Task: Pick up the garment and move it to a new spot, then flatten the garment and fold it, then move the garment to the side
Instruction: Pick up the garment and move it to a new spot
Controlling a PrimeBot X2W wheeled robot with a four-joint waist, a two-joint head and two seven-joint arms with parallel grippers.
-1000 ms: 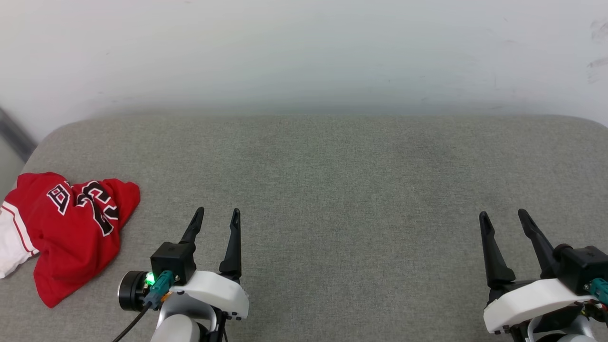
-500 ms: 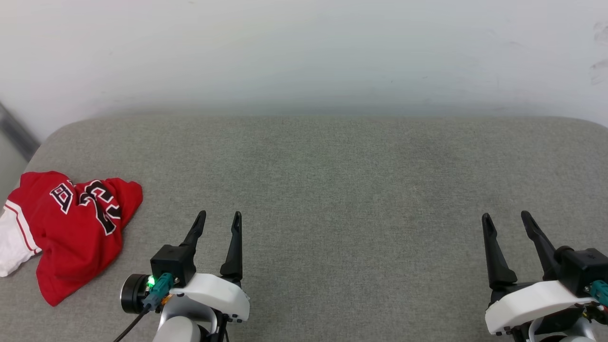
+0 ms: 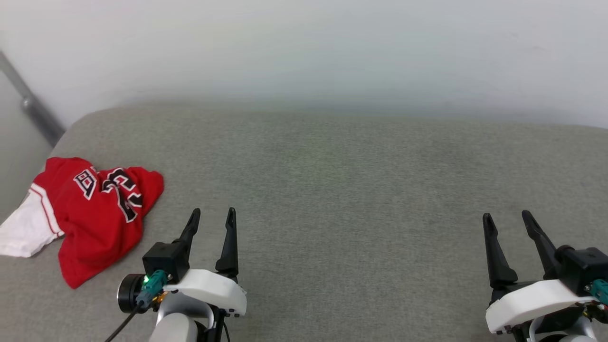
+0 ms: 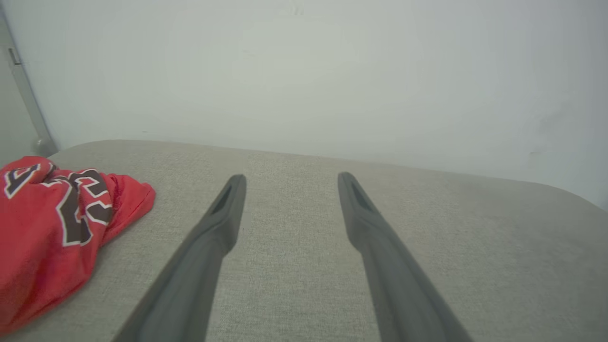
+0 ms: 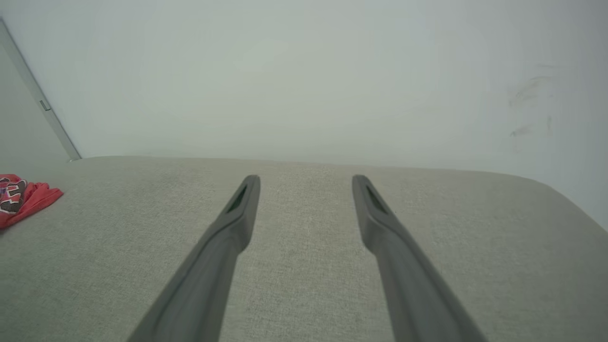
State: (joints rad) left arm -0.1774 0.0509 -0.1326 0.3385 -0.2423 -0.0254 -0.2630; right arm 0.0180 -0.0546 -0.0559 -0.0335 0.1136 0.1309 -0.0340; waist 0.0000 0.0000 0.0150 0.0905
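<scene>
The garment [image 3: 95,218] lies crumpled at the far left of the grey cushioned surface [image 3: 342,190]; it is red with black white-outlined lettering and a white sleeve hanging toward the left edge. It also shows at the left of the left wrist view as the garment [image 4: 52,228] and small at the left edge of the right wrist view as the garment [image 5: 21,197]. My left gripper [image 3: 212,214] stands open just right of the garment, apart from it, nothing between its fingers. My right gripper [image 3: 507,218] is open over bare cushion at the lower right.
A pale wall [image 3: 304,47] runs along the back of the surface. A grey metal bar [image 3: 33,107] slants down the wall at the far left corner. The cushion's left edge drops off beside the garment's white sleeve.
The head camera has turned left, so the whole picture has shifted right. The left gripper has edged slightly toward the garment; the right gripper holds its place. Both stay open.
</scene>
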